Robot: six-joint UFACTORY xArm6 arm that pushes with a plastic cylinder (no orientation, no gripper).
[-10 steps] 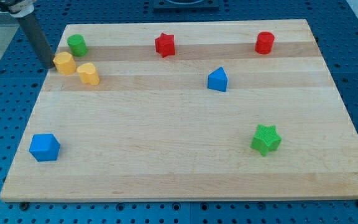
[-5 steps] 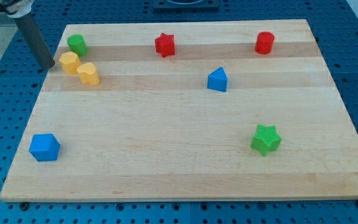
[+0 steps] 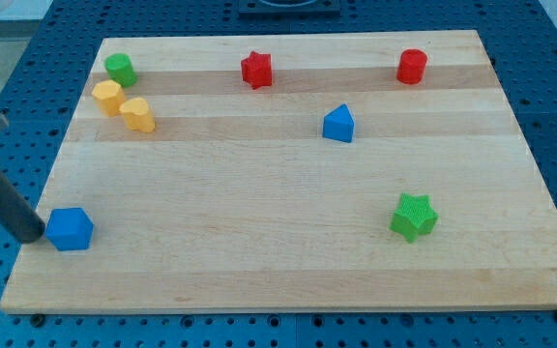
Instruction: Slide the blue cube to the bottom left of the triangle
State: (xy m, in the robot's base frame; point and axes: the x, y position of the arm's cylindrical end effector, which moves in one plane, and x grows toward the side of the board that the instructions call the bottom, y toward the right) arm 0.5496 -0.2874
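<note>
The blue cube [image 3: 70, 229] sits near the board's bottom left corner. The blue triangle [image 3: 338, 124] stands right of the board's middle, toward the view's top. My tip [image 3: 35, 235] rests at the board's left edge, just left of the blue cube, close to or touching its left side. The dark rod slants up and to the view's left from there.
A green cylinder [image 3: 119, 69], a yellow hexagonal block [image 3: 106, 97] and a second yellow block [image 3: 137, 114] cluster at the top left. A red star [image 3: 256, 70] and a red cylinder [image 3: 412, 66] lie along the top. A green star [image 3: 413, 216] sits at the lower right.
My tip has moved from beside the yellow block at the top left down the board's left edge to the blue cube's left side. No block has visibly moved in the last half second.
</note>
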